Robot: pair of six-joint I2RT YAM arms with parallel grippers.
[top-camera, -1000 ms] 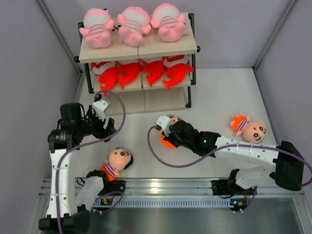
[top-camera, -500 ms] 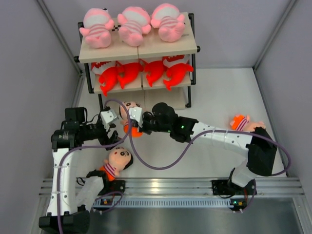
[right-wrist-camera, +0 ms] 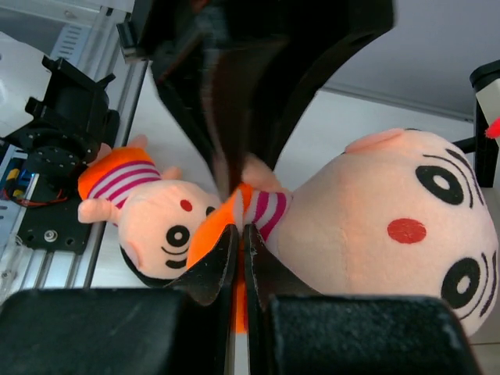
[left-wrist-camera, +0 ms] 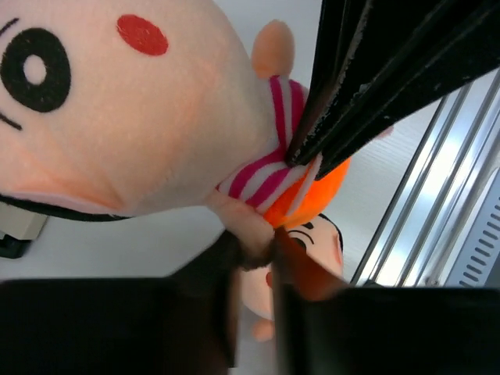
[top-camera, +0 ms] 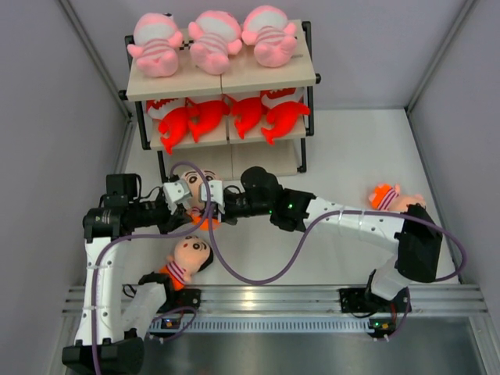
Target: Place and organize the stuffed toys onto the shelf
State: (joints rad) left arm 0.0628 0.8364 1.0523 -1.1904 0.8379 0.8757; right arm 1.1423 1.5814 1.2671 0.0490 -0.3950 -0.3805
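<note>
Right now you have both grippers on one boy doll (top-camera: 201, 180), just in front of the shelf (top-camera: 266, 76) at its bottom tier. Your right gripper (right-wrist-camera: 238, 234) is clamped tight on its orange shorts. Your left gripper (left-wrist-camera: 254, 254) pinches a peach limb. A second boy doll (top-camera: 190, 256) lies on the table near the left base, and a third boy doll (top-camera: 388, 197) lies beside the right arm.

No legible txt, brand marks, labels or nos. in any of the 3 views. Top board of shelf (top-camera: 266, 76): b/w checkered strip (top-camera: 186, 45) shows btwn pink toys, pattern only, too small for any chars. Held boy doll (right-wrist-camera: 375, 226): stitched face only (eyes, red cheek dot), no tag or writing seen. Arm housings & rail: no markings can be made out.
</note>
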